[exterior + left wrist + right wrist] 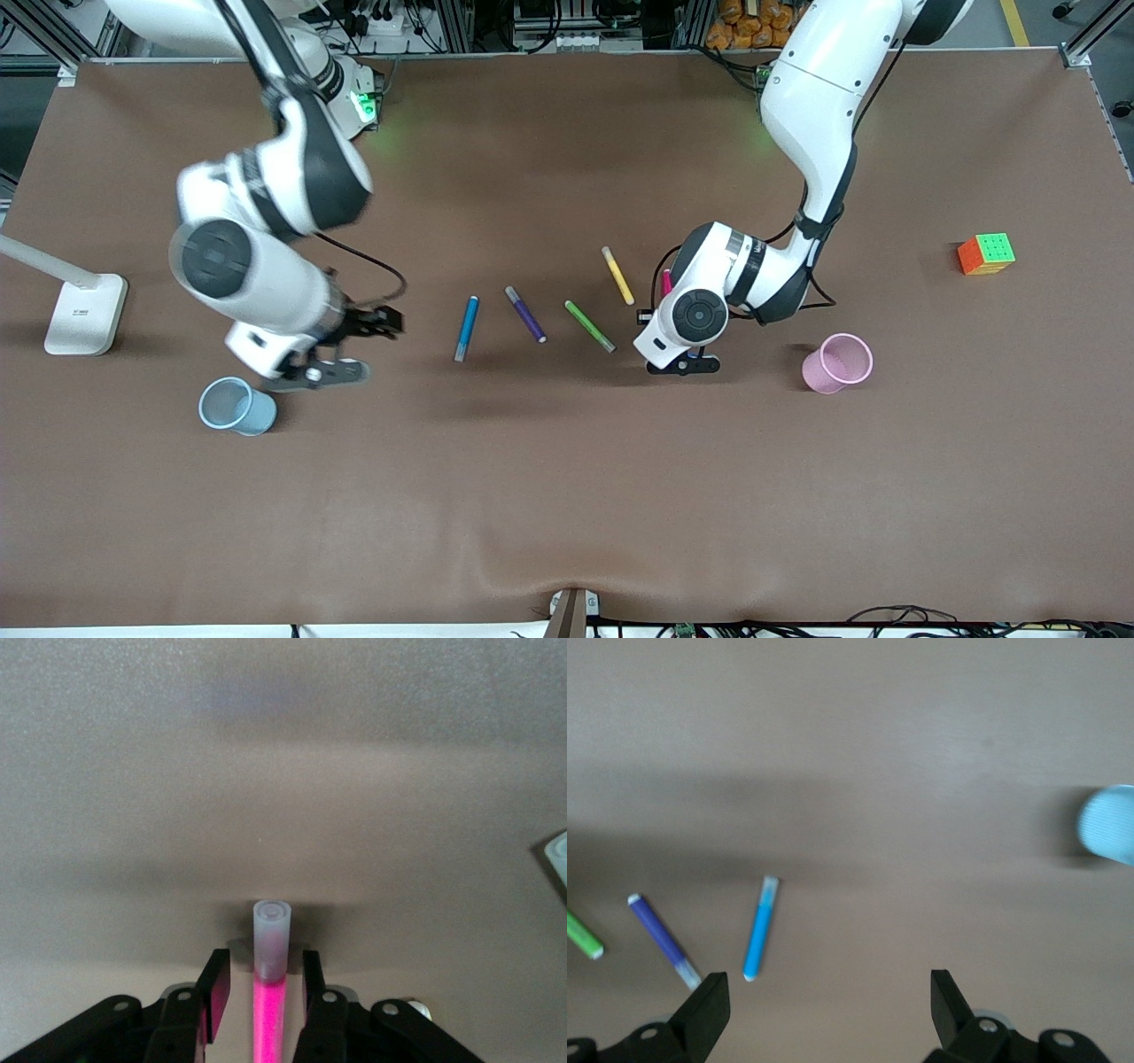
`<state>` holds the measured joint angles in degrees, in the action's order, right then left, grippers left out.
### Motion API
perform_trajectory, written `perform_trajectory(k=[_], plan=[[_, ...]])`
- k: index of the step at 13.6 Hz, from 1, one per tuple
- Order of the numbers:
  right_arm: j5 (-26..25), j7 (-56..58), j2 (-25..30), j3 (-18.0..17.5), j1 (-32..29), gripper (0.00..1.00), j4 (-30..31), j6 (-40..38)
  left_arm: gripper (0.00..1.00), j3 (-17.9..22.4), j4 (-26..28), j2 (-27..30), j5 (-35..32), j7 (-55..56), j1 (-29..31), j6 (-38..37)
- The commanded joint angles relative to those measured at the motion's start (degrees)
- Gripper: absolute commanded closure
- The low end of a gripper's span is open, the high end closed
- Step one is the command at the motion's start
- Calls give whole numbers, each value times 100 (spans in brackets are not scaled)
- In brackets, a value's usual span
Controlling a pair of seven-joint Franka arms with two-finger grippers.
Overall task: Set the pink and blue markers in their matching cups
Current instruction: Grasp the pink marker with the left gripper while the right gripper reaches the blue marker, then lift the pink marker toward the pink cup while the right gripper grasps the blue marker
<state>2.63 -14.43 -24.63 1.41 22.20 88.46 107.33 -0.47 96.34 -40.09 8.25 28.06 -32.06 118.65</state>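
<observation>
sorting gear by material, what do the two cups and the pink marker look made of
Pink cup and blue cup: probably thin matte plastic, since the pale walls look slightly see-through. Pink marker, between the left gripper fingers: seemingly smooth plastic, with a bright barrel and a frosted, greyish translucent cap.
</observation>
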Motion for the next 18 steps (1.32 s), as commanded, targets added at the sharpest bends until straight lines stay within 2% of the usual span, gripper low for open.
perform_trajectory(k=[1, 2, 7, 11, 14, 18], plan=[[62, -384, -462, 43, 232, 0, -58, 463, 65, 30, -81, -43, -87, -55, -46, 17], [62, -533, -559, 43, 276, 0, 73, 734, 67, 30, -81, -43, -87, -55, -46, 17], [62, -1579, -604, 43, 628, 0, 1127, 2018, 98, 30, -63, -70, -87, -46, -46, 9], [62, -1879, -736, 43, 839, 0, 1664, 2670, 100, 82, -107, 0, -95, 6, -28, -79], [62, -1836, -1043, 26, 909, 0, 1665, 2995, 100, 170, -133, 508, -393, -11, 226, -675], [54, -1380, -1167, 8, 927, 0, 1657, 3075, 100, 179, -826, 958, -763, 7, 621, -1606]])
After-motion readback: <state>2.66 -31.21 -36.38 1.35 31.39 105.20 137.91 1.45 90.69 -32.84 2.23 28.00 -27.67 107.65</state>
